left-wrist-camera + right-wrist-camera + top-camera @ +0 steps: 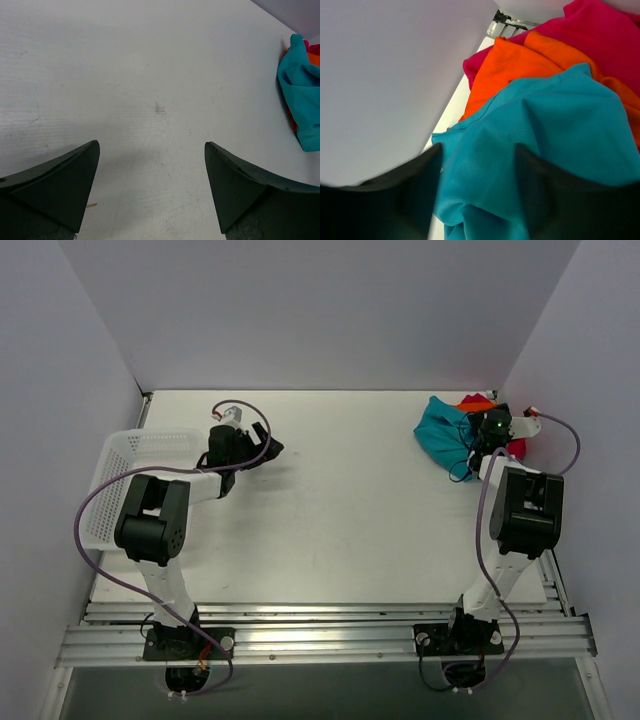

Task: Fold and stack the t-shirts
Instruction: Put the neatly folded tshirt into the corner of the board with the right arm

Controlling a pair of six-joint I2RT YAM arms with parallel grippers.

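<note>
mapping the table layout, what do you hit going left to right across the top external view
white plastic mesh basket → left gripper → crumpled teal-blue cloth t-shirt → magenta-pink cloth t-shirt

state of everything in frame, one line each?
teal shirt: crumpled, unfolded, on top of the others
orange shirt: crumpled, unfolded, under the teal one
pink shirt: crumpled, unfolded, partly under the orange one
basket: at left edge of table, no shirt seen inside
left gripper: open, empty, over the table
right gripper: jaws astride teal cloth, grip unclear
</note>
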